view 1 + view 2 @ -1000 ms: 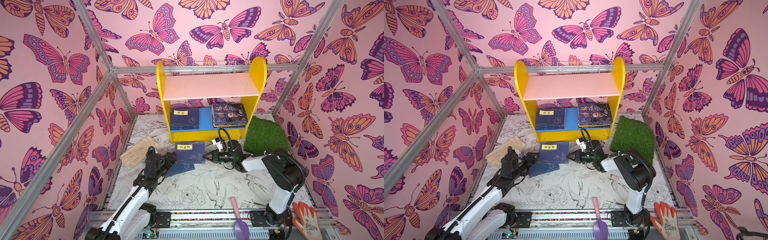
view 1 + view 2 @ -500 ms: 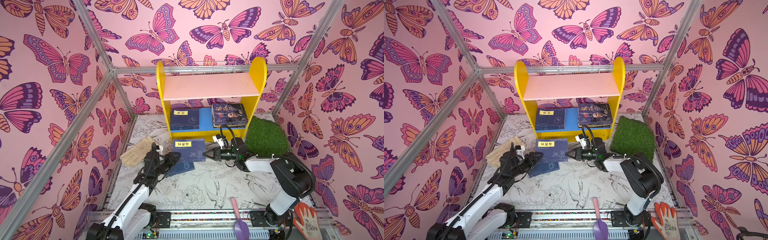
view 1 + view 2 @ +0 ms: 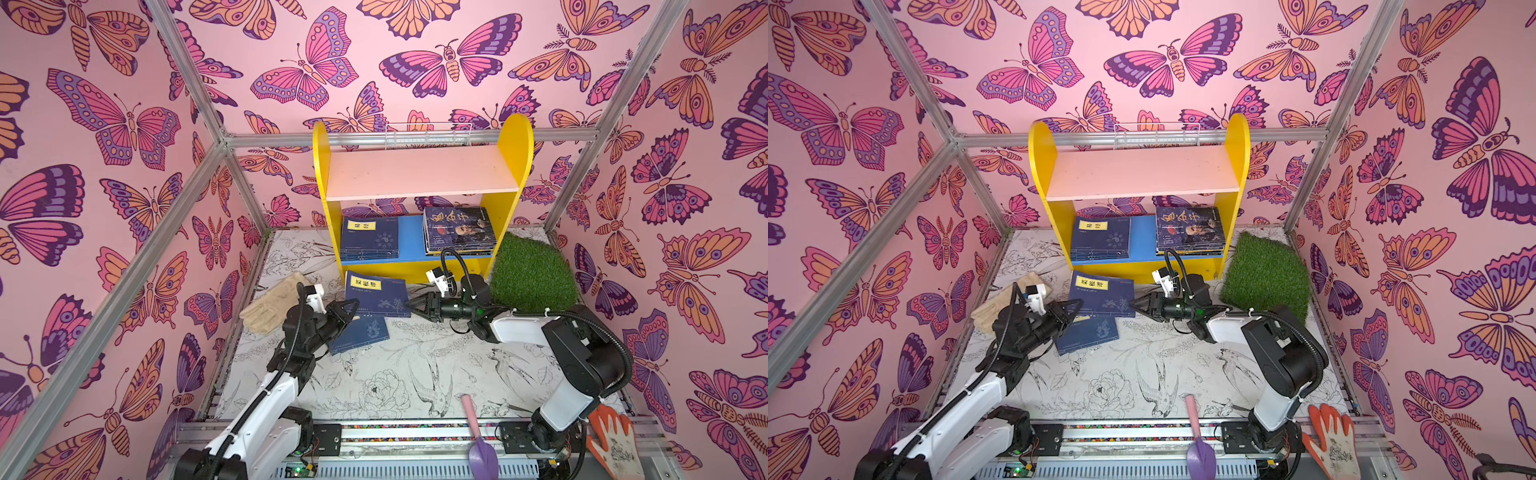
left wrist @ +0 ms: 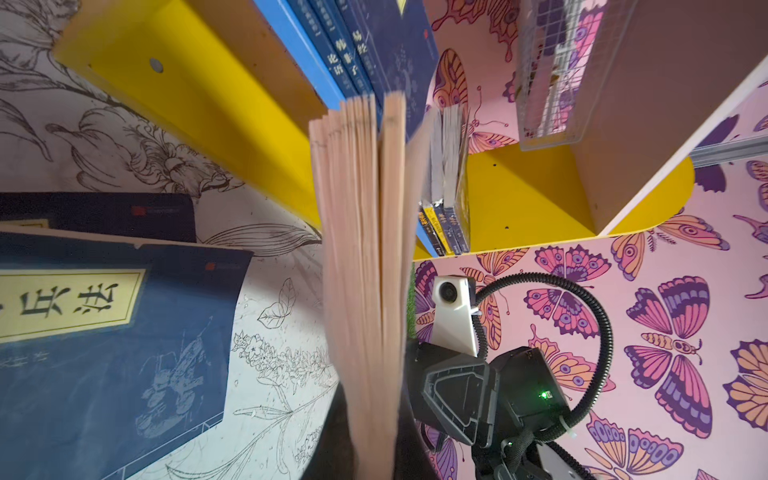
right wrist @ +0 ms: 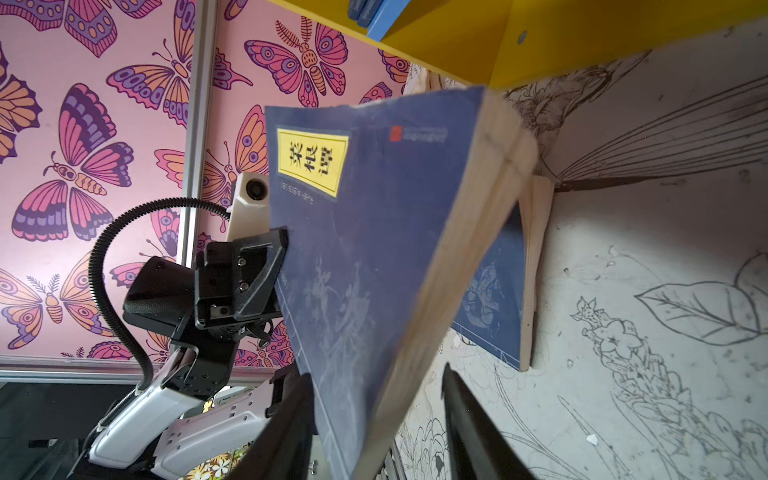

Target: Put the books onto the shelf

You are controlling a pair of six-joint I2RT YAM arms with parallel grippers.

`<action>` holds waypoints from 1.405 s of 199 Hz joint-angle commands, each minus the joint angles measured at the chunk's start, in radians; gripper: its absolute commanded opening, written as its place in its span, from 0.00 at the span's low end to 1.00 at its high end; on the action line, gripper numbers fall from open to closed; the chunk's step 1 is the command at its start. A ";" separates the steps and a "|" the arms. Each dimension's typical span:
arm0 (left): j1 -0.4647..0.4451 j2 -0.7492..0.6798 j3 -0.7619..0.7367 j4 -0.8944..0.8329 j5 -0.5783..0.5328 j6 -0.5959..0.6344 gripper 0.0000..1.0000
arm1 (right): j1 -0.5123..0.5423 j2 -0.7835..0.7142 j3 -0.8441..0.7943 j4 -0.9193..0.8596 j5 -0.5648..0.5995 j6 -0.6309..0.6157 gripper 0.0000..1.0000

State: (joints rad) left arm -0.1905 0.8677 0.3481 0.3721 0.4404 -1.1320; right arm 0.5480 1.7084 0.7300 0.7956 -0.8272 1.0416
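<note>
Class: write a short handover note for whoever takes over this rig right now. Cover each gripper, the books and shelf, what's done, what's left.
Left gripper: shut on a navy book, held tilted in front of the shelf.
Right gripper: open, jaws either side of that book's opposite edge.
Done: a navy stack and a portrait-cover stack lie on the blue lower board.
To do: shelve the held book, then at least one loose book on the table.

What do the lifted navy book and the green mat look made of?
The lifted navy book: paper, thin matte card cover, by the tan page block at its edge. The green mat: probably plastic artificial turf, by its dense fuzzy green blades.
</note>
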 commanded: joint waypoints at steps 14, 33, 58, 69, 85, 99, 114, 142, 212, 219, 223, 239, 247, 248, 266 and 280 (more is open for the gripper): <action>0.000 -0.076 -0.009 0.133 -0.054 0.004 0.00 | 0.016 -0.006 -0.015 0.130 0.005 0.068 0.48; -0.001 -0.085 -0.009 0.146 -0.062 0.012 0.00 | 0.030 0.006 0.013 0.143 -0.017 0.075 0.47; 0.000 -0.080 -0.009 0.146 -0.062 0.026 0.00 | 0.042 0.020 0.036 0.205 -0.027 0.120 0.43; 0.000 -0.074 -0.009 0.148 -0.062 0.027 0.00 | 0.045 0.031 0.044 0.240 -0.031 0.149 0.40; -0.001 -0.067 -0.009 0.147 -0.065 0.036 0.00 | 0.050 0.048 0.053 0.295 -0.029 0.196 0.32; 0.000 -0.060 -0.009 0.148 -0.073 0.039 0.00 | 0.054 0.059 0.057 0.357 -0.027 0.236 0.26; -0.001 -0.049 -0.009 0.148 -0.072 0.043 0.00 | 0.055 0.062 0.057 0.387 -0.008 0.264 0.17; -0.001 -0.039 -0.009 0.117 -0.084 0.033 0.04 | 0.055 0.021 0.063 0.335 0.026 0.232 0.03; -0.001 -0.125 0.029 -0.595 -0.419 0.023 0.65 | -0.002 -0.114 0.124 0.041 0.105 0.037 0.00; 0.001 -0.123 0.031 -0.632 -0.426 0.016 0.65 | -0.011 -0.110 0.138 0.023 0.110 0.031 0.00; 0.000 -0.120 0.030 -0.652 -0.428 0.014 0.65 | -0.016 -0.109 0.151 0.003 0.112 0.025 0.00; 0.001 -0.117 0.018 -0.681 -0.419 0.015 0.65 | -0.029 -0.100 0.219 -0.106 0.131 -0.038 0.00; 0.000 -0.119 0.010 -0.685 -0.415 0.010 0.65 | -0.032 -0.089 0.260 -0.145 0.132 -0.074 0.00; 0.000 -0.120 0.009 -0.685 -0.415 0.009 0.65 | -0.032 -0.087 0.265 -0.147 0.132 -0.077 0.00; 0.001 -0.133 -0.003 -0.686 -0.414 0.003 0.65 | -0.037 -0.041 0.351 -0.201 0.144 -0.114 0.00; 0.000 -0.137 -0.004 -0.684 -0.416 0.011 0.65 | -0.043 0.011 0.424 -0.245 0.153 -0.128 0.00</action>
State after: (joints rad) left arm -0.1909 0.7475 0.3622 -0.2474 0.0513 -1.1210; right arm 0.5129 1.6569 1.0359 0.6167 -0.7021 0.9928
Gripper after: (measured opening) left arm 0.647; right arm 0.088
